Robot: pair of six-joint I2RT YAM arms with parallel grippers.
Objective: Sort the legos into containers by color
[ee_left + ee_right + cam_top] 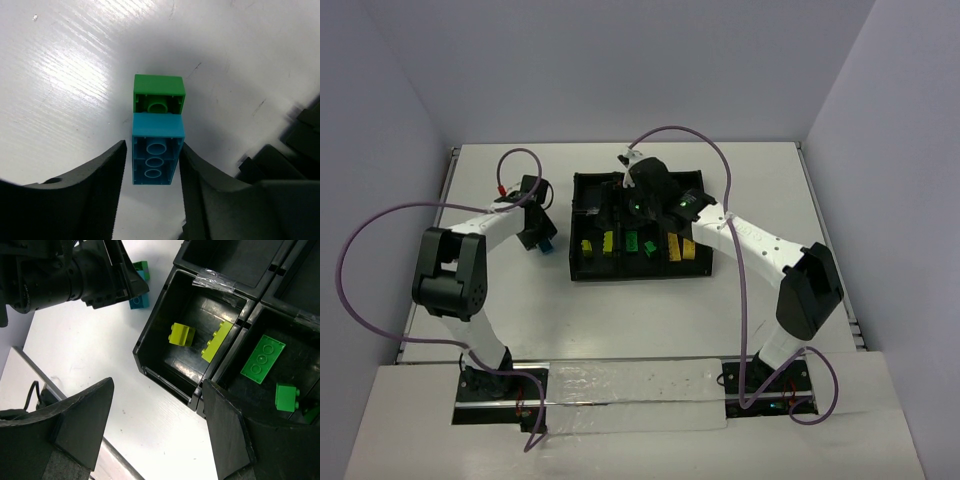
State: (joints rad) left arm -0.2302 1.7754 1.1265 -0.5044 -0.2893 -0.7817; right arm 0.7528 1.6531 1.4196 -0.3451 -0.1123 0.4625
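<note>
Evidently mid-pick: the left gripper (152,160), jaws narrow but not quite clamped, flanks a teal brick (158,131) stuck to a green brick (159,85) on the desk (620,320), nine o'clock of the tray (620,276). The right gripper (157,390) hovers above the tray, jaws wide and empty. Next, likely: squeeze, lift, separate.

So the right pincer (155,435) is hanging wide open over the near-left corner of the black tray (165,377). Two yellow legos (181,335) are sitting in that corner compartment. A flat green plate (262,359) and a green brick (286,397) are lying in the compartment to its right. Off to the left, over the white tabletop (100,355), the left pincer (135,287) is showing, and a teal lego (139,301) is peeking out right at its tips.
</note>
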